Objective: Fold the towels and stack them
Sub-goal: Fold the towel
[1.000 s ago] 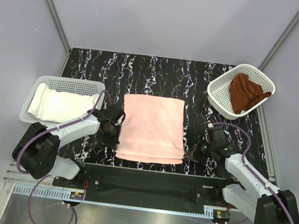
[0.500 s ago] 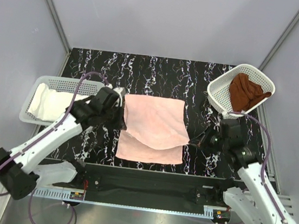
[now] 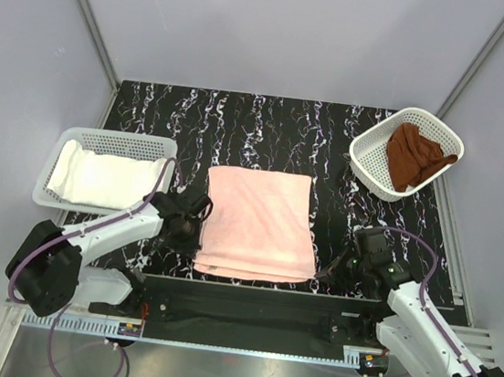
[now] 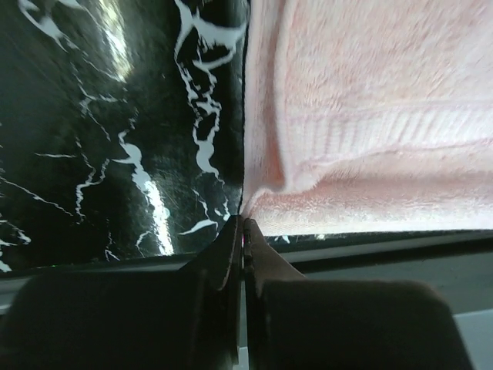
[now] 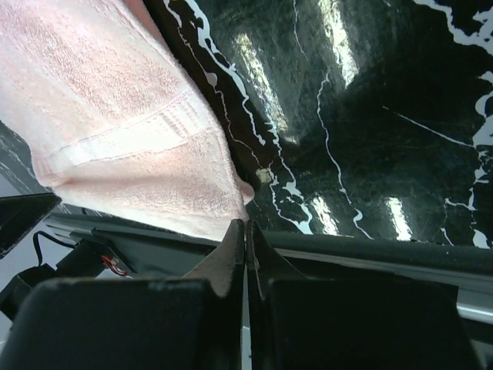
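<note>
I'm looking down at the pink towel [image 3: 257, 221], which is lying folded into a flat rectangle in the middle of the table [image 3: 268, 131], its near edge close to the table's front edge. The left gripper [image 4: 243, 225] is sitting low at the towel's near left corner. Its fingers are pressed fully together, and the cloth's corner is running right into their tips, so I'm reading it as pinching that corner. The right gripper [image 5: 245, 223] is doing the same at the near right corner, closed tight with the pink corner caught at its tips. The white towel [image 3: 97, 179] is resting in the left basket [image 3: 115, 141], and the brown towel [image 3: 414, 158] is lying crumpled in the right basket [image 3: 365, 166].
</note>
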`<move>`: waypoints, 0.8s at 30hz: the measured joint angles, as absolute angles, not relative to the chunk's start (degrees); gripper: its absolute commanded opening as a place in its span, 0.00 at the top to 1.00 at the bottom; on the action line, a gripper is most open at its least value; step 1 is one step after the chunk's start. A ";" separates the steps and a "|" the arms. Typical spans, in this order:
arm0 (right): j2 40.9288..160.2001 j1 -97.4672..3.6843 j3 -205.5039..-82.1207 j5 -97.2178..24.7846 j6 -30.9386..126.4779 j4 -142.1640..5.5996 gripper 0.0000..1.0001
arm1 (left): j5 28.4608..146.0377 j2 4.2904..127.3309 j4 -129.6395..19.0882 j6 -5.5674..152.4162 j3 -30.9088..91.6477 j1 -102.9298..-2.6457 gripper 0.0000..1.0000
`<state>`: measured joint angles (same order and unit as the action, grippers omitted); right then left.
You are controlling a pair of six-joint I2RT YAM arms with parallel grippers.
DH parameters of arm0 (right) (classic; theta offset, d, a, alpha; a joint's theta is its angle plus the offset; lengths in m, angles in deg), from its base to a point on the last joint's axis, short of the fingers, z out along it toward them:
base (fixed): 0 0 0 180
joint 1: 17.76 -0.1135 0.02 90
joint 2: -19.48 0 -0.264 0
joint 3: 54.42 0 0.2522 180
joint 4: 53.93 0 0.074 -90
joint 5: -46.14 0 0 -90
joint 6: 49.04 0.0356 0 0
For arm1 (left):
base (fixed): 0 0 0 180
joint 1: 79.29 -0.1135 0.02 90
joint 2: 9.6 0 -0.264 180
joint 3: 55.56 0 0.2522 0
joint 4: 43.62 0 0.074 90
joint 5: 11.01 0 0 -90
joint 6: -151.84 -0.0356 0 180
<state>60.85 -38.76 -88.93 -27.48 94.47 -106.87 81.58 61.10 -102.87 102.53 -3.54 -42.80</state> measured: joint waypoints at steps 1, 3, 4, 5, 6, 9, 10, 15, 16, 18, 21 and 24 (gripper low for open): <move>61.31 -38.76 -88.58 -27.30 94.60 -106.17 1.00 | 80.62 61.10 -102.85 102.66 -3.01 -42.80 1.00; 61.92 -38.76 -87.93 -27.19 94.78 -104.68 0.98 | 79.17 61.10 -102.70 102.86 -2.32 -42.78 1.00; 62.07 -38.76 -87.53 -27.02 94.82 -103.89 0.97 | 78.76 61.12 -102.68 102.90 -2.23 -42.69 1.00; 62.25 -38.76 -87.10 -26.71 94.87 -103.11 0.94 | 78.45 61.21 -102.74 102.97 -2.23 -42.47 1.00; 62.55 -38.76 -86.72 -26.60 94.89 -102.58 0.90 | 78.30 61.47 -102.79 103.10 -2.23 -42.25 1.00; 63.30 -38.76 -86.05 -26.38 95.02 -101.84 0.78 | 78.28 62.61 -102.90 103.54 -2.23 -41.27 1.00; 63.34 -38.76 -86.05 -26.45 95.04 -101.84 0.77 | 78.26 62.85 -103.07 103.69 -2.23 -40.94 1.00; 63.25 -38.76 -86.70 -26.91 94.91 -102.38 0.65 | 78.30 61.95 -104.86 104.37 -2.23 -39.61 0.85; 63.25 -38.76 -87.05 -26.97 94.87 -102.67 0.65 | 78.28 61.41 -105.28 104.56 -2.23 -39.45 0.76; 63.25 -38.76 -87.88 -27.28 94.84 -103.11 0.64 | 78.12 60.64 -106.28 104.98 -2.16 -39.28 0.70; 63.38 -38.76 -89.57 -27.32 94.69 -103.57 0.65 | 76.75 60.58 -108.78 105.02 -0.70 -39.19 0.54; 64.83 -38.76 -92.30 -27.54 94.03 -103.52 0.69 | 74.67 60.82 -111.01 104.08 4.37 -39.85 0.52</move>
<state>64.83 -38.76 -92.30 -27.54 94.03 -103.52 74.67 60.82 -111.01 104.08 4.37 -39.85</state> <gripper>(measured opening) 0.329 0.468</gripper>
